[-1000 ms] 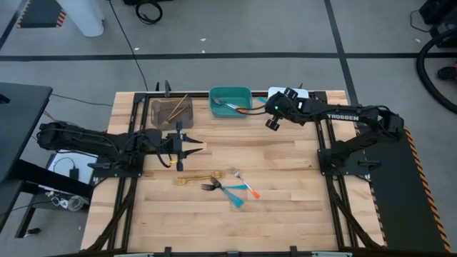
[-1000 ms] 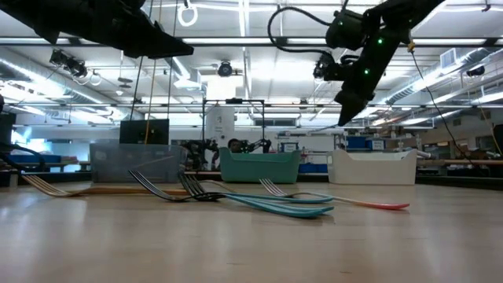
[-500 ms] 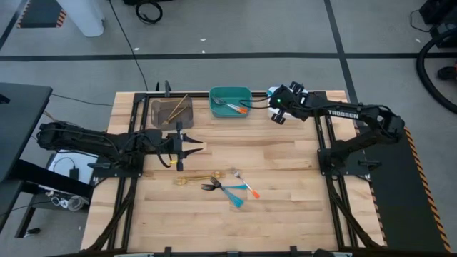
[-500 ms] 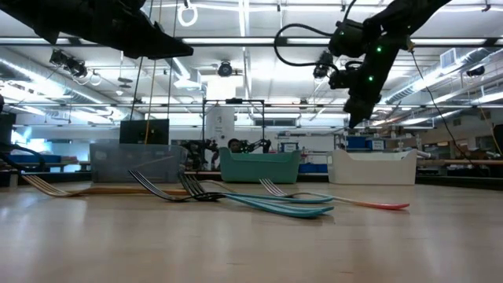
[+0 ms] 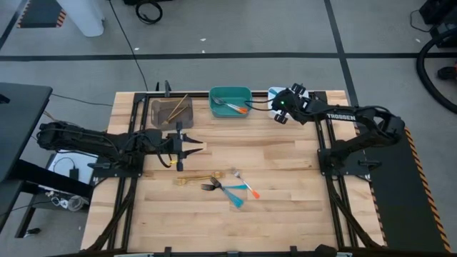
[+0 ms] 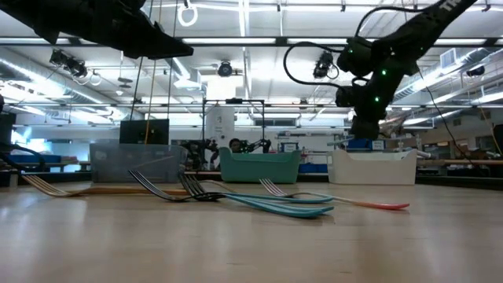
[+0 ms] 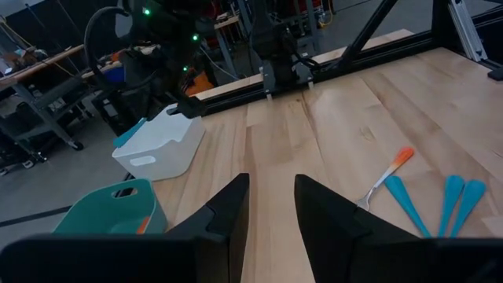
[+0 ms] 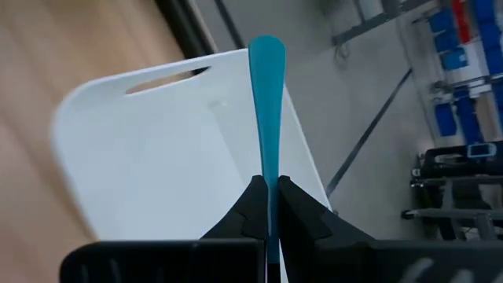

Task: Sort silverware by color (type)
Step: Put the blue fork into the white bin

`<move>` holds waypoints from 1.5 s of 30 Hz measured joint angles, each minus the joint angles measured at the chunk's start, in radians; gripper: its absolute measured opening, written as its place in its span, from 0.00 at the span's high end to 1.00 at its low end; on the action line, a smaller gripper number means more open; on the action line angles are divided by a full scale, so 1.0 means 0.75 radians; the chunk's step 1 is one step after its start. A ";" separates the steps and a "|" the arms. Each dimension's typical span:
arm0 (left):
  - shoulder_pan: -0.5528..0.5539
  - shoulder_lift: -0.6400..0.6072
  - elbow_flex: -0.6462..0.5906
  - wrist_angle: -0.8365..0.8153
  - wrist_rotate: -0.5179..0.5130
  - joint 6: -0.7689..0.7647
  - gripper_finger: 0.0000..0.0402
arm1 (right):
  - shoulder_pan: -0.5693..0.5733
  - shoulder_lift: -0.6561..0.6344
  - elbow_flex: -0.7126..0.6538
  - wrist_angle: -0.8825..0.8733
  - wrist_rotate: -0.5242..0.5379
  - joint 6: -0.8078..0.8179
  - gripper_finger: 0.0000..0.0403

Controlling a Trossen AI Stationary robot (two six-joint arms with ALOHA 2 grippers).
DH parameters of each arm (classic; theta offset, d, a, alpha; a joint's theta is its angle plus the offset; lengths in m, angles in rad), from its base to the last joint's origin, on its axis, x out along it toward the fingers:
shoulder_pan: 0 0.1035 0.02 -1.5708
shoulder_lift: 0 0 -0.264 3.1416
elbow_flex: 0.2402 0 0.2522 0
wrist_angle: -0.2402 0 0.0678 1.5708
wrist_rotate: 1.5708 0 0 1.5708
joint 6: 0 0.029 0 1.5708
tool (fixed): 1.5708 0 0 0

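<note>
the right gripper (image 8: 269,206), clamped on a blue-handled utensil (image 8: 266,102), has swung over the white bin (image 8: 181,165), ready to drop it.

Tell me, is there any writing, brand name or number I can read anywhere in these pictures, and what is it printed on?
"TROSSEN": white letters along the right arm, seen from above.
Nothing else reads. The room behind the table in the low view holds shelves and boxes whose markings are too small to make out. The white bin, the teal bin and the silverware on the table carry no writing that shows.
</note>
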 joint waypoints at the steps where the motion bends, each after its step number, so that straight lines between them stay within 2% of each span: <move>1: 0.000 0.000 0.000 0.000 0.000 0.000 0.72 | -0.010 0.000 -0.020 0.046 0.001 -0.009 0.95; 12: 0.000 0.000 0.000 0.000 0.000 0.001 0.72 | -0.068 0.000 -0.196 0.401 0.051 -0.170 0.95; 16: 0.000 0.000 0.000 0.000 0.000 0.001 0.72 | -0.068 0.000 -0.250 0.458 0.101 -0.223 0.95; 26: 0.000 0.000 0.000 0.000 0.000 0.002 0.72 | -0.069 0.000 -0.325 0.571 0.100 -0.368 0.95; 45: 0.000 0.000 0.000 0.000 0.000 0.002 0.72 | -0.154 0.001 -0.338 0.655 -0.117 -0.466 0.95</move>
